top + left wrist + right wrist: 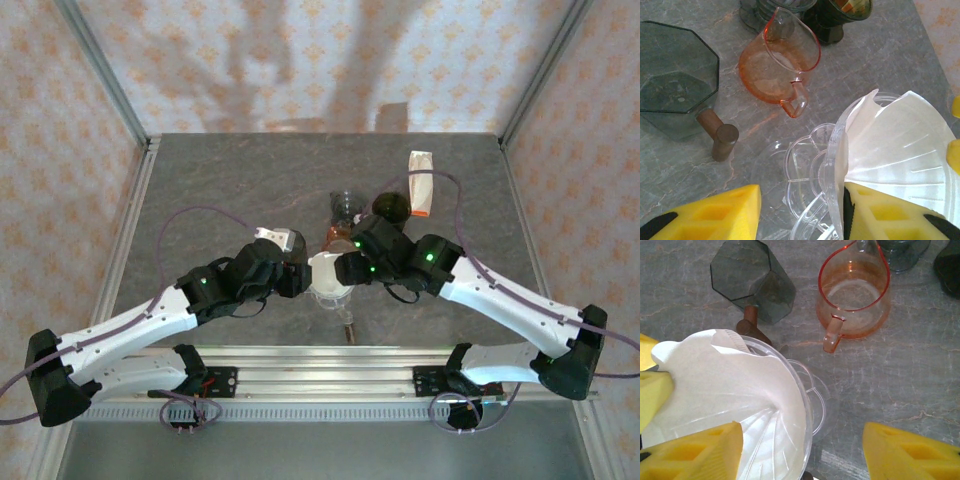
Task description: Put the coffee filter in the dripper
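While spread — left jaws and right jaws alike, pinching nothing — probably needed to tamp the coffee filter (730,385) gently down into the dripper (810,415).

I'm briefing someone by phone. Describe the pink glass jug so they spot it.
On the grey table, look beyond the clear dripper holding the white filter. The jug stands beside a smoky octagonal cup; it alone is orange-pink, with spout and loop handle.
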